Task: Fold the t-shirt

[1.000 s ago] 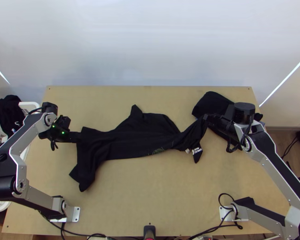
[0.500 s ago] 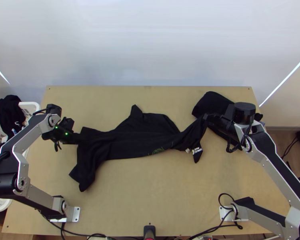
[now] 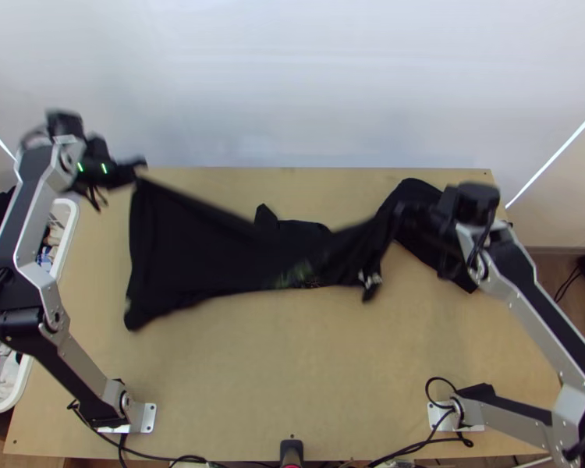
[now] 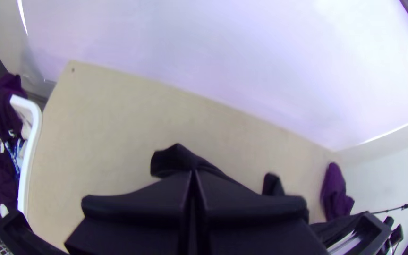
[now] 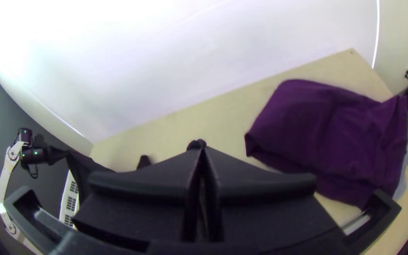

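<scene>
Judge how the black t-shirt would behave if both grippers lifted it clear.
The t-shirt looks floppy: it bunches near the right gripper, so its middle would probably sag. The edge running from the left gripper looks pulled fairly straight, so it may straighten only under tension.

Black t-shirt (image 4: 174,158) in the claw (image 3: 140,169), white basket (image 4: 32,141) beside the table (image 4: 114,113)
</scene>
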{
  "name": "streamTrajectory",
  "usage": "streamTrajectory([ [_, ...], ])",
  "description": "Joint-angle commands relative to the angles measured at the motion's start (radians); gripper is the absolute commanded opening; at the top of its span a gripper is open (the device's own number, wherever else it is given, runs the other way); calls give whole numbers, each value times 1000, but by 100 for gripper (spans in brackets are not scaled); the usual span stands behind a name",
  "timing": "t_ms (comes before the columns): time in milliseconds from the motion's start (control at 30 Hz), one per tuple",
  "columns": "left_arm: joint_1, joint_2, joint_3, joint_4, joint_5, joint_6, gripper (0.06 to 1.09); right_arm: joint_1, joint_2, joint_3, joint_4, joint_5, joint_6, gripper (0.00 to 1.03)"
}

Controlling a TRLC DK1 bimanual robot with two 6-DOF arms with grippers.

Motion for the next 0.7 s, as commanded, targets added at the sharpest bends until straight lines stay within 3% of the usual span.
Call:
streamTrajectory([
  [0, -25, 31, 409, 12, -5, -182, 9, -36, 135, 349, 32, 1, -4, 3],
  [200, 38, -204, 174, 224, 6, -274, 9, -44, 190, 711, 22, 1, 5, 3],
  [267, 83, -262, 117, 256, 61, -300, 9, -46, 179, 771, 13, 1, 22, 3],
  [500, 209, -398, -93, 459, 124, -425, 9, -50, 81, 790, 10, -8, 30, 3],
  [667, 242, -440, -133, 494, 185, -490, 9, -49, -33, 718, 55, -49, 66, 3],
])
